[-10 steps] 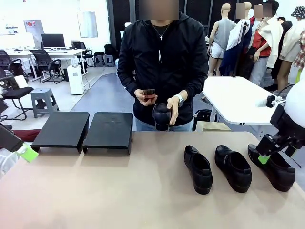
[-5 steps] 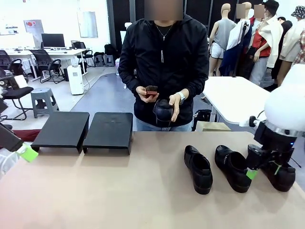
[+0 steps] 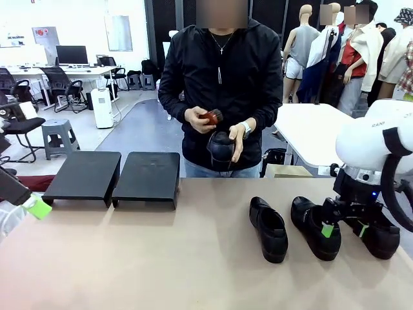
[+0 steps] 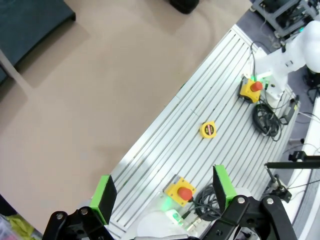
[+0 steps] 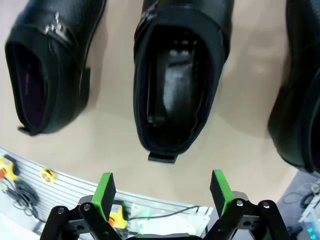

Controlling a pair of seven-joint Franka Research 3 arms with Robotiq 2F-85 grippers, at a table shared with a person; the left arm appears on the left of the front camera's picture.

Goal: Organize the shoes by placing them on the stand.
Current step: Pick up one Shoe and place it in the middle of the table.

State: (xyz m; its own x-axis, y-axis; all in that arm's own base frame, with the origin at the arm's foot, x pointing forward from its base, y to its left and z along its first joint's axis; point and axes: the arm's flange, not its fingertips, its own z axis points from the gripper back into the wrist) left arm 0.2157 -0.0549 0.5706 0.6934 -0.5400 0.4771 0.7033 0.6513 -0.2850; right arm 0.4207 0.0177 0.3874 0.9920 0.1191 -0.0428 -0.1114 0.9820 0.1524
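Three shoes lie on the surface (image 3: 161,258) well to the right of the stand (image 3: 147,175), side by side with toes pointing away from the robot. A fourth shoe (image 3: 221,154) is off the surface, behind the stand's right end, held by the person in one hand while the other holds a brush (image 3: 211,117). The stand is bare.

The right hand (image 5: 162,192) is released, its jaws spread wide with nothing between them. It sits at the heel end of the middle shoe (image 5: 180,75), and I cannot tell whether it touches the shoe. The left hand (image 4: 162,192) is also released and empty, near the surface's edge to the left of the stand and closer to the robot.

The shoes look like glossy leather, so the outer skin is probably slick under the pads. The sole and heel should be stiff, while the upper around the opening likely gives when squeezed. Each shoe seems moderately heavy, with the weight carried low in the sole.

The safest hold appears to be across the heel counter, one pad on each side just below the collar, where the shoe is narrowest and firmest. Pinching the toe or the soft rim risks slipping or creasing. The neighbouring shoes lie close on both sides, so the outer finger has little room and may nudge them.
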